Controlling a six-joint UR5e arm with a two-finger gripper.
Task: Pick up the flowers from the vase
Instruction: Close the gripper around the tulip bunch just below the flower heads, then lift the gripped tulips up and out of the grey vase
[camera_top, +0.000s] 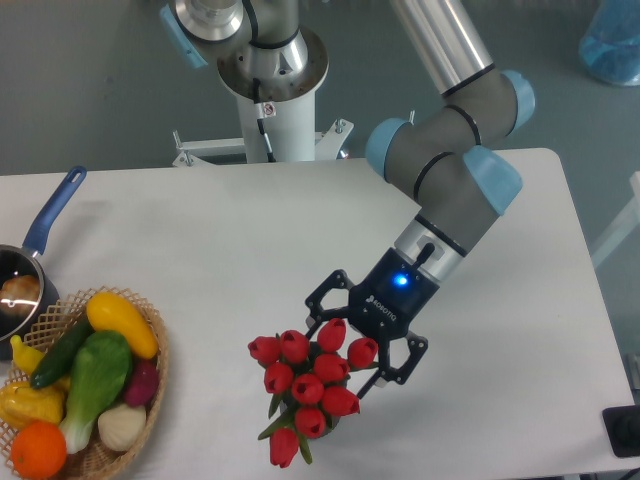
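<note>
The flowers (305, 380) are a bunch of red tulip buds with green leaves, standing near the table's front edge. The vase is almost wholly hidden beneath them; only a dark sliver shows at the bunch's lower right. My gripper (338, 350) is open and reaches in from the upper right. Its jaws straddle the bunch's upper right buds, one finger (313, 303) at the top and the other (398, 368) on the right. Whether the fingers touch the buds I cannot tell.
A wicker basket (150, 340) of vegetables and fruit sits at the front left. Behind it is a blue-handled saucepan (45, 225) at the left edge. The arm's base column (275, 90) rises behind the table.
</note>
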